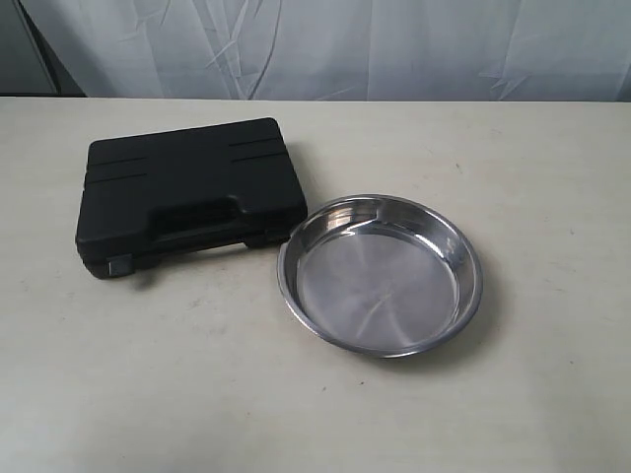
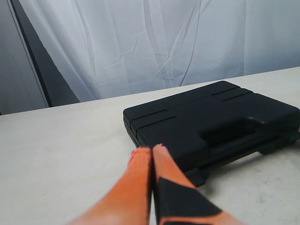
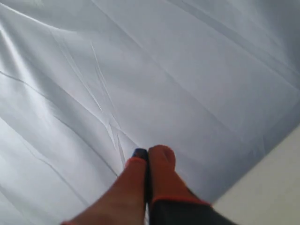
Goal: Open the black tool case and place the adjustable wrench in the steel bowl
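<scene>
The black tool case [image 1: 187, 192] lies closed and flat on the table at the left, its moulded handle toward the front. Just to its right sits the steel bowl [image 1: 381, 273], which holds nothing. The adjustable wrench is out of view. Neither arm shows in the exterior view. In the left wrist view my left gripper [image 2: 152, 151] is shut with nothing in it, its orange fingers pressed together a little short of the case [image 2: 211, 123]. My right gripper [image 3: 146, 155] is shut too, raised and facing the white backdrop, with only a table corner [image 3: 272, 187] beside it.
A creased white curtain [image 1: 325, 44] hangs behind the pale table [image 1: 197, 374]. A dark upright strip [image 2: 42, 61] stands at the curtain's left end.
</scene>
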Tool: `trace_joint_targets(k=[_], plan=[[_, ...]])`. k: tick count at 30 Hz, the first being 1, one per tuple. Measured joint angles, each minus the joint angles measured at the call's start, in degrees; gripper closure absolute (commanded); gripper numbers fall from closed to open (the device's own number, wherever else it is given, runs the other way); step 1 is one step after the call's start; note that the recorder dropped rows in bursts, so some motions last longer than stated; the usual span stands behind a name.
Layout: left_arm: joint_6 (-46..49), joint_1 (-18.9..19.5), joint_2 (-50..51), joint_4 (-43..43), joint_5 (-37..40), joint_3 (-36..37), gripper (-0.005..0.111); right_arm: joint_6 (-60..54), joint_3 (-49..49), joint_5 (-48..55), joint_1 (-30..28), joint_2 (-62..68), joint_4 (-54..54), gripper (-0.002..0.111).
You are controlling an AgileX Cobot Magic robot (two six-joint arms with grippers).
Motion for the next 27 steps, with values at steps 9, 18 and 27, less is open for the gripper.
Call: trace_joint_targets(k=[9, 18, 27], plan=[[0.0, 0.0, 0.0, 0.0, 0.0, 0.0, 0.106, -1.8, -21.3, 3.5, 0.0, 19.7, -15.5, 0.109], [0.0, 0.0, 0.0, 0.0, 0.0, 0.0, 0.106, -14.4, -59.8, 29.8, 5.1, 67.6, -30.4, 0.109], [0.0, 0.0, 0.0, 0.0, 0.0, 0.0, 0.106, -53.7, -91.2, 53.8, 21.2, 101.7, -15.5, 0.085]])
